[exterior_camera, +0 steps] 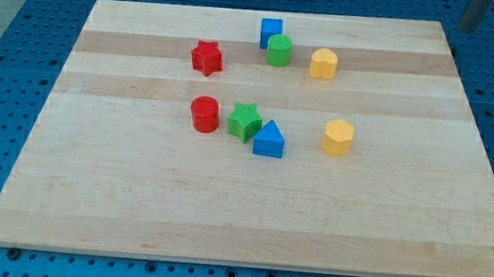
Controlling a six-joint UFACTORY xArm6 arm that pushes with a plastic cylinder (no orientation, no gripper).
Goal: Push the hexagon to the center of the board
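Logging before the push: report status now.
My tip off the board, view's top right. Yellow hexagon right of centre, untouched. Blue triangle sits toward centre.

Blocks on board [132, 218]: 8 total.
Red x2: star [206, 58], cylinder [204, 114].
Green x2: cylinder [279, 50], star [245, 121].
Blue x2: cube [271, 30], triangle [269, 140].
Yellow x2: [323, 64], [338, 138].

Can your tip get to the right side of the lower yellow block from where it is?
Probably yes. My tip shows at the view's top right, off the board. The lower yellow block stands alone, with no block on its right; the blue triangle sits apart on its left.
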